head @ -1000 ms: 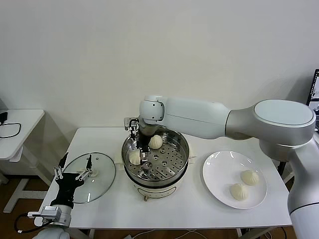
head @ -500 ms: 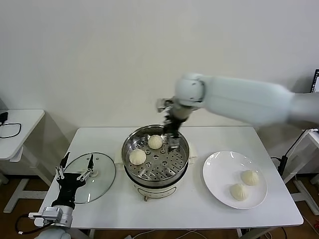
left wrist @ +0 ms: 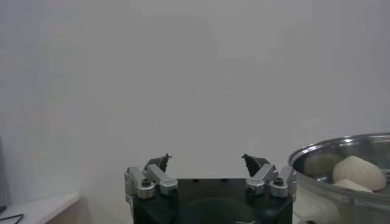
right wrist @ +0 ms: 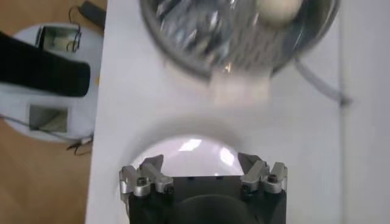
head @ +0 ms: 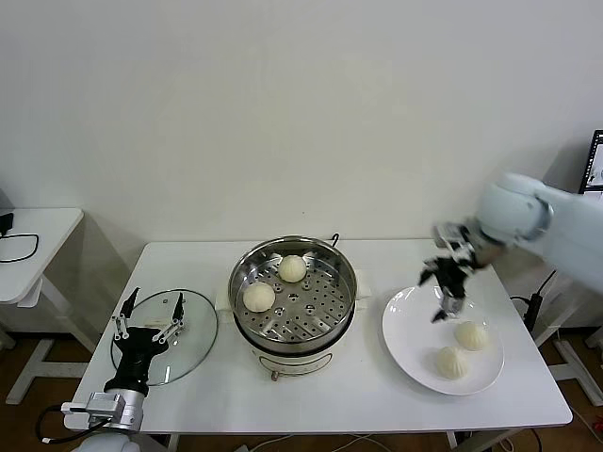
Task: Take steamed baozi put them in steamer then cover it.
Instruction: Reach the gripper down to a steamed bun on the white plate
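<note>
head view: right gripper (head: pixel 445 293) jaws wide, empty, above plate (head: pixel 407 341); left gripper (head: pixel 148 322) jaws wide

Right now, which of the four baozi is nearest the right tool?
The rear baozi on the white plate, just below the open right tool.

The right arm (head: pixel 542 218) has smooth white rounded shells. Both grippers, right gripper (head: pixel 445 282) and left gripper (head: pixel 147 322), are black-bodied with silver, screw-fastened finger links.

The white table (head: pixel 311 395) is occupied by the cover (head: pixel 165 334) under the left gripper (head: pixel 149 325), the steamer (head: pixel 294 299), and a plate (head: pixel 415 339) beneath the right gripper (head: pixel 448 282)
</note>
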